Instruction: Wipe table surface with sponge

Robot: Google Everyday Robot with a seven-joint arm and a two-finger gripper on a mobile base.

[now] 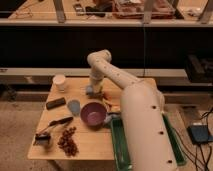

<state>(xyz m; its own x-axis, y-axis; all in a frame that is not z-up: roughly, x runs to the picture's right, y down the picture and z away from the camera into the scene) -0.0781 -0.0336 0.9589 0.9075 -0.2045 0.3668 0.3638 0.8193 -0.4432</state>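
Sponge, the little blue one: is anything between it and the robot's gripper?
Nothing visible is in the way. The gripper hangs at the far side of the light tan wooden tabletop. The round purple bowl sits nearer the camera.

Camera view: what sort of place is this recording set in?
Probably a robotics lab: a cluttered workbench runs behind, cables trail over the speckled floor, and the table surface holds staged items like a purple bowl. The pincer hangs at its far side, behind the bowl.
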